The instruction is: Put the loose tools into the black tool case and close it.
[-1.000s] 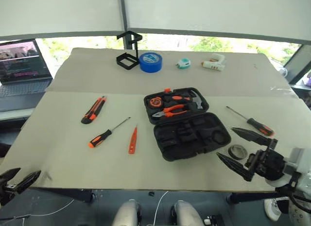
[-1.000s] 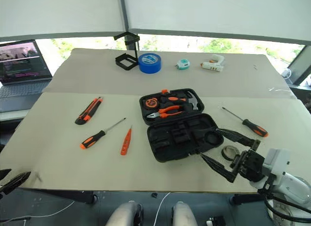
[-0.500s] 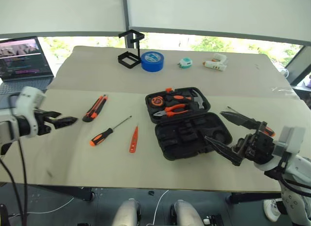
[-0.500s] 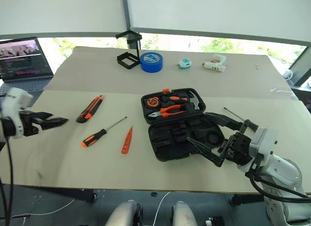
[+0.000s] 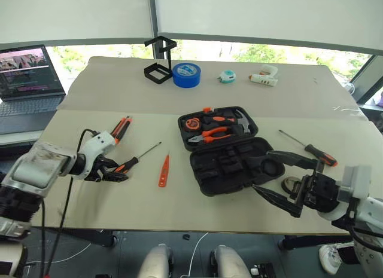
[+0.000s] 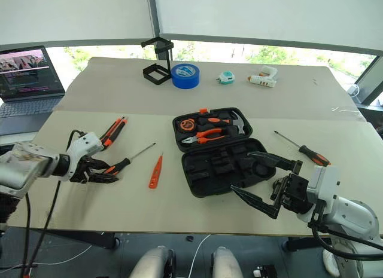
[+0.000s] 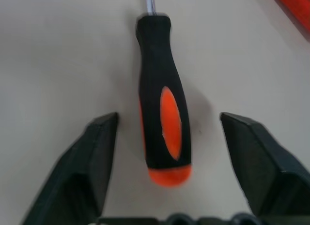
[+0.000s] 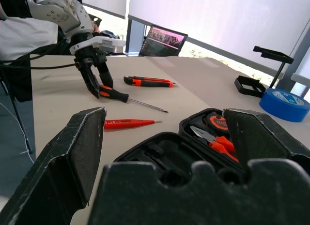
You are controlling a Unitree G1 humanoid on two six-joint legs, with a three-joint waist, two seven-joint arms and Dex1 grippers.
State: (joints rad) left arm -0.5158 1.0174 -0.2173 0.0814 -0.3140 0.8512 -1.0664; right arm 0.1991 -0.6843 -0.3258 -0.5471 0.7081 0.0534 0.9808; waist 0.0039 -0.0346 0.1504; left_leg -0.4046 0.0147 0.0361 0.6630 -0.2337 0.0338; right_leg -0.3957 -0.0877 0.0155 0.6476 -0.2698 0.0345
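Beige tabletop (image 5: 90, 86) is carrying everything. Black tool case (image 5: 230, 149) is lying open mid-table. Right hand (image 5: 287, 181) is hovering spread wide beside it, empty. Left hand (image 5: 111, 172) is straddling one screwdriver (image 7: 162, 116), fingers apart, not gripping. Utility knife (image 5: 121, 127) and tester pen (image 5: 163, 171) are lying nearby.

Blue tape roll (image 5: 186, 74) nr wire stand (image 5: 158, 60), laptop (image 5: 27, 79) at edge.
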